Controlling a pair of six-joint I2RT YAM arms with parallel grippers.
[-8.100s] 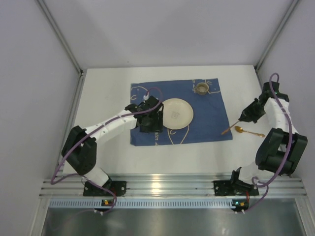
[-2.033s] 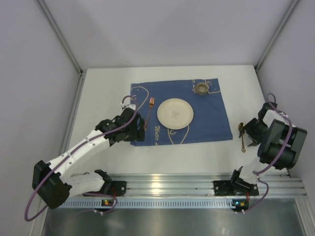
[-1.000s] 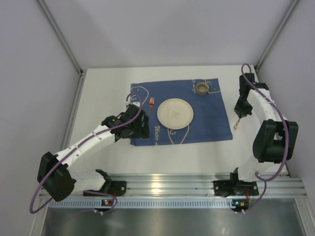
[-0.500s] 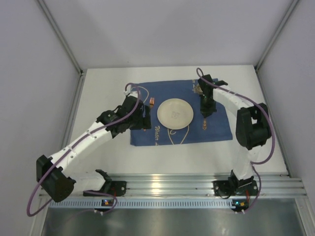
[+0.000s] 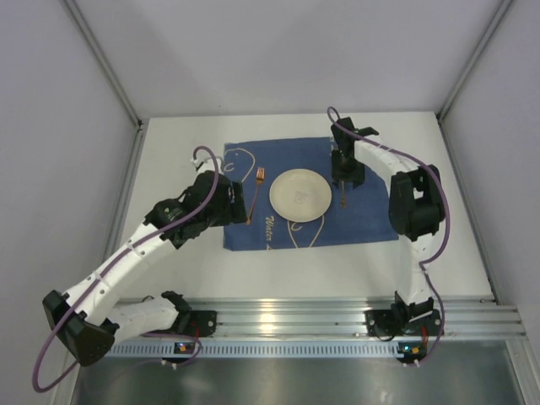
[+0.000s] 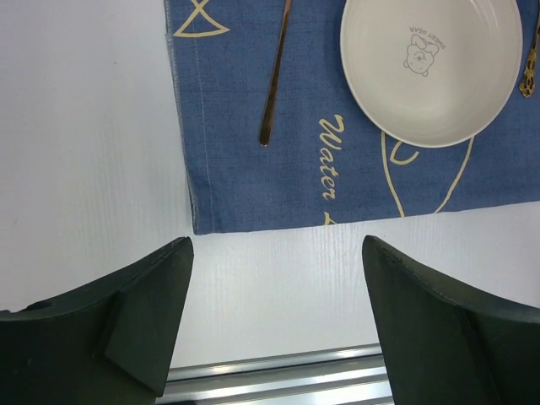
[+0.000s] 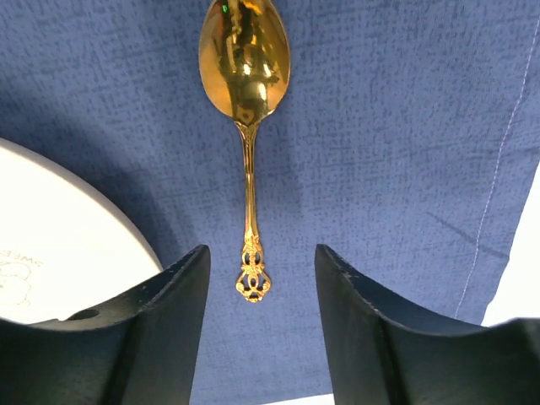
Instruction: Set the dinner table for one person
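Over the blue cloth (image 5: 371, 215), the right claw (image 7: 261, 250) hangs parted above the spoon (image 7: 245, 59); left claw (image 6: 277, 245) gapes

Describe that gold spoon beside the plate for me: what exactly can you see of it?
The spoon is shiny gold-coloured metal: an oval bowl facing up, a thin stem and an ornate openwork handle end. It lies flat on the blue cloth, just right of the plate without touching it, bowl toward the far side. The right gripper hangs over the handle end, jaws open on either side; neither finger seems to touch it.
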